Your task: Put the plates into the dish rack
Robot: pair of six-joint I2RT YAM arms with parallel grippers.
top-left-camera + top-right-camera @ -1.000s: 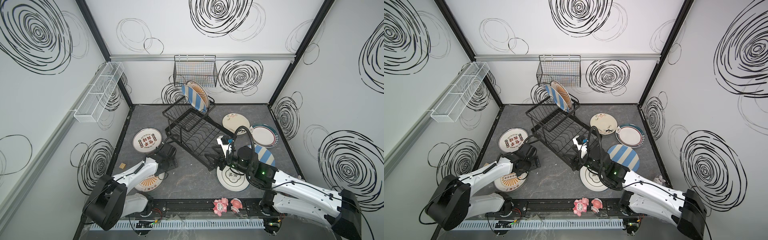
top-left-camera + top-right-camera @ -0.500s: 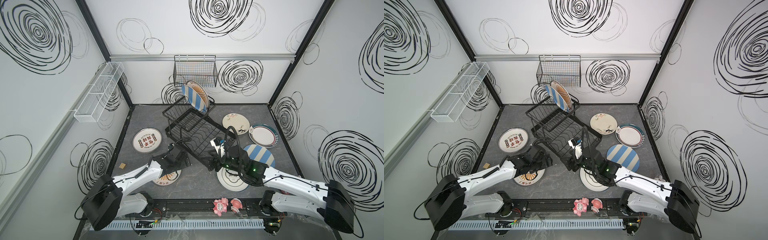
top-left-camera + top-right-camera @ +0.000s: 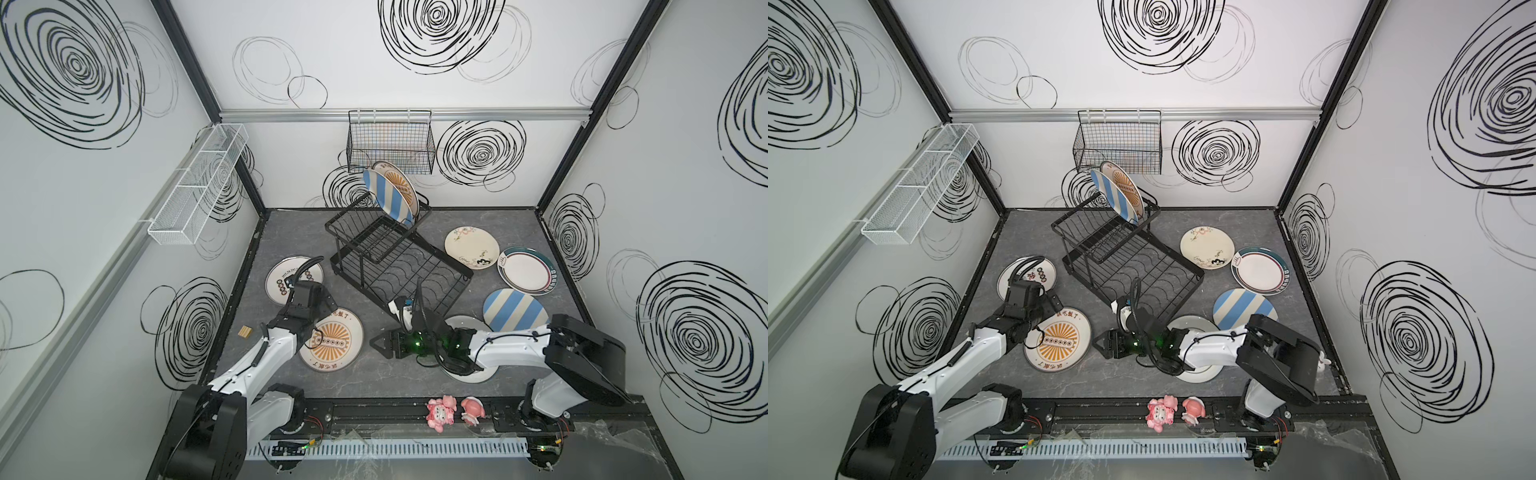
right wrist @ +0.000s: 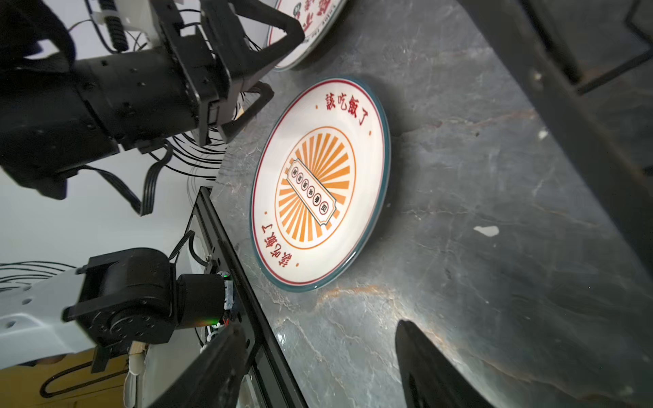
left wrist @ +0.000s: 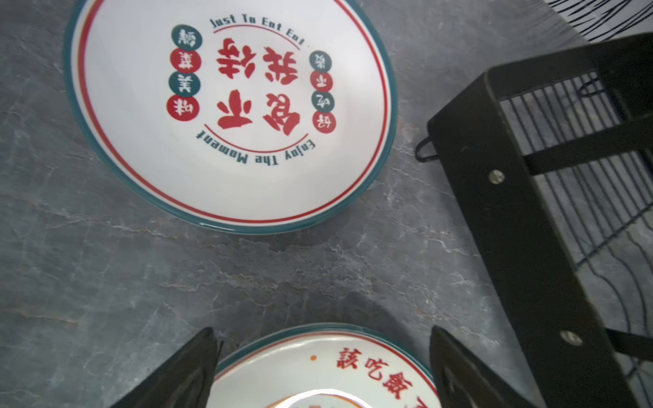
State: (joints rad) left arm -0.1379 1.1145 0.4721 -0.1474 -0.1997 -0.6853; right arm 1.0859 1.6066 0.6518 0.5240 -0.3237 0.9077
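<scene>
My right tool (image 4: pixel 318 330) is spread, empty, near the sunburst plate (image 4: pixel 319 187) lying on the surface (image 4: pixel 477 176); my left tool (image 5: pixel 322 332) gapes above its rim, seemingly not touching.

Two plates (image 3: pixel 388 198) standing in black dish rack (image 3: pixel 399 266), six lying flat

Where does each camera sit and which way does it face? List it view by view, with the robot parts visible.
Both top views: high above the front, looking down at the table, rack and sunburst plate; left gripper and right gripper show.
Left wrist: behind the left gripper, looking down between its open fingers at the lettered plate and a rack corner.
Right wrist: behind the right gripper, low, looking across at the sunburst plate; own fingers and left gripper show.
Shared: both wrist views show the sunburst plate.
</scene>
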